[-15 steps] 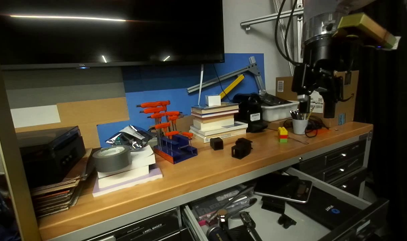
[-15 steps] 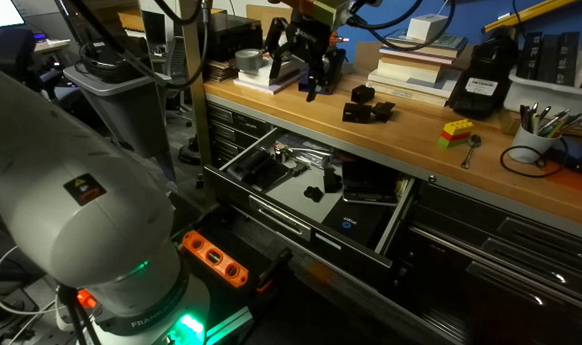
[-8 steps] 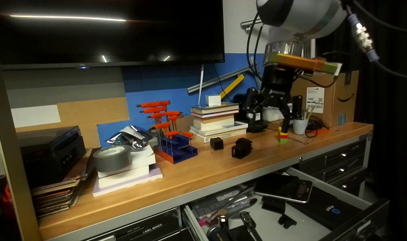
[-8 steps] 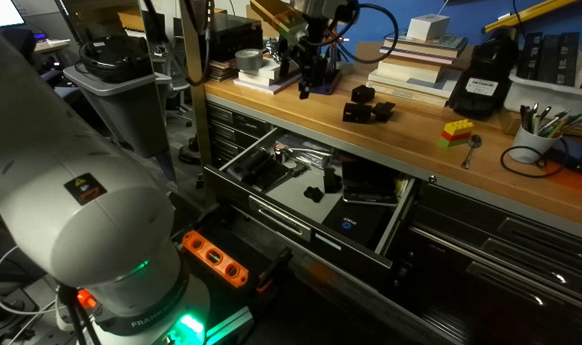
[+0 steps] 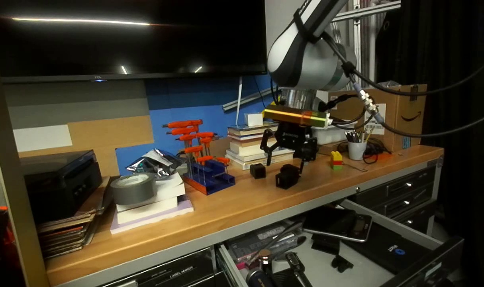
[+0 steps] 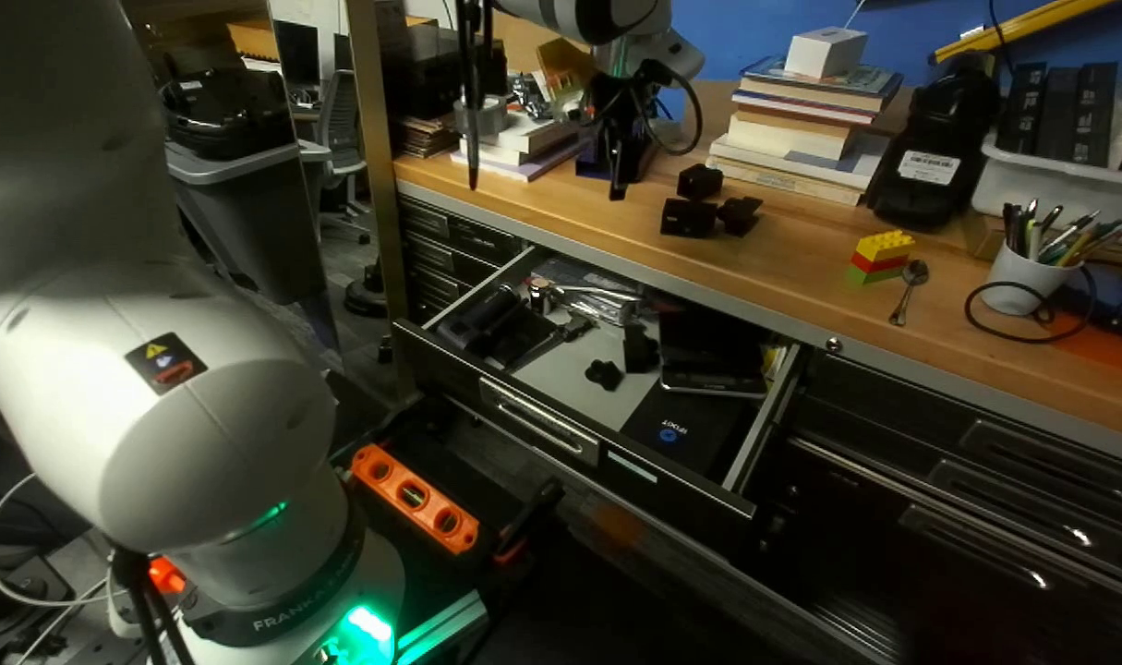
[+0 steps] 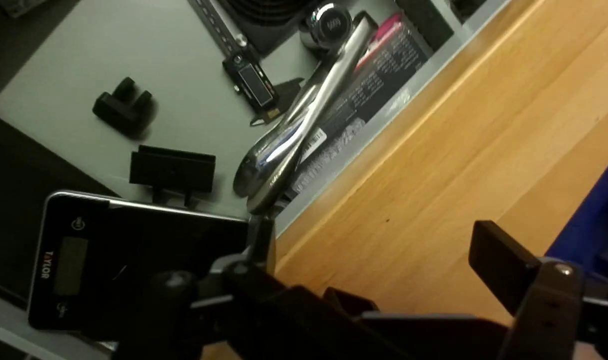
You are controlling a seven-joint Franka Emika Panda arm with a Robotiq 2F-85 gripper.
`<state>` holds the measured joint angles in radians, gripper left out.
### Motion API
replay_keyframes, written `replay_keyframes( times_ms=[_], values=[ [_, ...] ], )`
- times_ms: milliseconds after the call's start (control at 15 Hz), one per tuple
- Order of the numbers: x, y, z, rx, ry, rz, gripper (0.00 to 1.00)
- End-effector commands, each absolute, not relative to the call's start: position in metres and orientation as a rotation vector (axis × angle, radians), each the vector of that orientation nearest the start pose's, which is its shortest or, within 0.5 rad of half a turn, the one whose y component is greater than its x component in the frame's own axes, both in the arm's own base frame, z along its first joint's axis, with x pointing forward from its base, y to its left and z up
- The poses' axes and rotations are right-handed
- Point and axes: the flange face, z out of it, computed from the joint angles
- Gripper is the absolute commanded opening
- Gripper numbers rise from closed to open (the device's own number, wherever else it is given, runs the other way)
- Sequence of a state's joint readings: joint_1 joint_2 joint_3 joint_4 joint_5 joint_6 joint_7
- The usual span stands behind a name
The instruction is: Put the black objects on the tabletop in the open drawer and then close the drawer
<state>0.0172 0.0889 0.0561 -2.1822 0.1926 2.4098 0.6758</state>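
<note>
On the bench (image 5: 234, 205), left of the toy bricks (image 5: 336, 161), the black objects (image 6: 688, 218) sit outside the open drawer (image 6: 459, 369). My jaws are spread nearby, gripping nothing; I judge loading these, then closing up, is left.

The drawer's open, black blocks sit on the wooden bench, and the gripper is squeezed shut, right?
Not quite: the gripper is open, its fingers wide apart in the wrist view. The drawer is indeed open, and the black blocks sit on the wooden bench.

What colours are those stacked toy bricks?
The toy bricks are yellow, red and green, clearest in an exterior view.
</note>
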Motion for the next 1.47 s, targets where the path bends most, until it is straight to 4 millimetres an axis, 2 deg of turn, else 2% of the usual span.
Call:
replay_keyframes(
  times_ms=[0, 267, 533, 867, 1267, 1333, 1400],
  values=[
    [0.605, 0.034, 0.338, -2.684, 1.328, -0.190, 1.00],
    [0.636, 0.018, 0.317, -2.592, 1.580, -0.264, 1.00],
    [0.658, 0.011, 0.308, -2.538, 1.703, -0.301, 1.00],
    [0.670, 0.006, 0.296, -2.545, 1.764, -0.328, 1.00],
    [0.673, -0.004, 0.278, -2.625, 1.769, -0.326, 1.00],
    [0.673, -0.005, 0.275, -2.643, 1.762, -0.330, 0.75],
    [0.674, -0.006, 0.274, -2.650, 1.760, -0.333, 0.74]
  ],
)
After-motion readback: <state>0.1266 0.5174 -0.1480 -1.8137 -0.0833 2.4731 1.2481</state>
